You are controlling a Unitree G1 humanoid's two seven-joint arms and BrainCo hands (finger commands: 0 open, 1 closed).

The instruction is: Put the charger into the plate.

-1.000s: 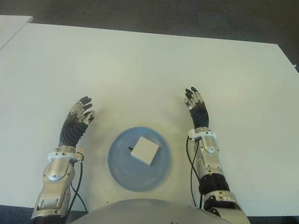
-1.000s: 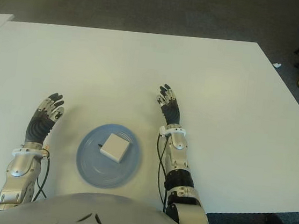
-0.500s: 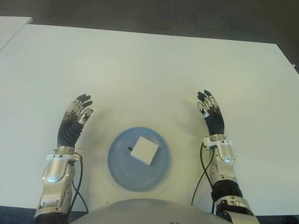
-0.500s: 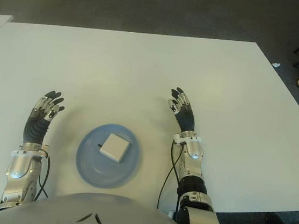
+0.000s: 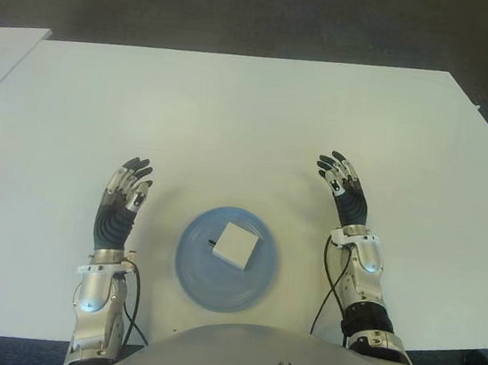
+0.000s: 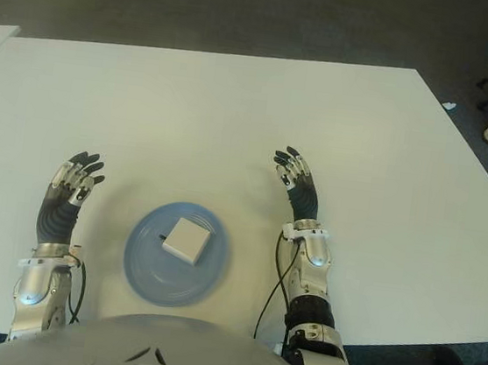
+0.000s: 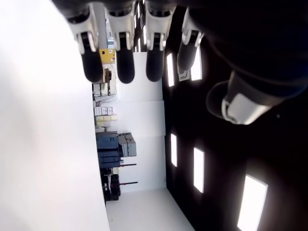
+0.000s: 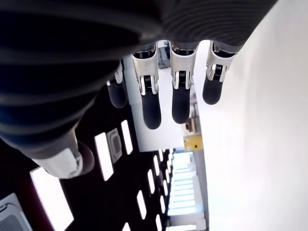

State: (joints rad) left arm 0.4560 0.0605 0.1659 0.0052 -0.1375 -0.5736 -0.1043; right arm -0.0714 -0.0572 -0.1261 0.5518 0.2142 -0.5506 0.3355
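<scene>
One white square charger [image 5: 236,245] lies inside one round blue plate [image 5: 206,286], near the front edge of a white tabletop [image 5: 233,120]. No brand or writing can be read on either. The left robot hand [image 5: 120,206] shows to the left of the plate, fingers spread, holding nothing. The right robot hand [image 5: 343,190] shows to the plate's right, fingers likewise spread and empty.

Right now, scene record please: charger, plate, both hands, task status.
charger: white block, lying in the plate
plate: blue, on white table, between the hands
left robot hand: open, holds nothing, left of the plate
right robot hand: open, holds nothing, right of the plate
task status: charger is in the plate
</scene>
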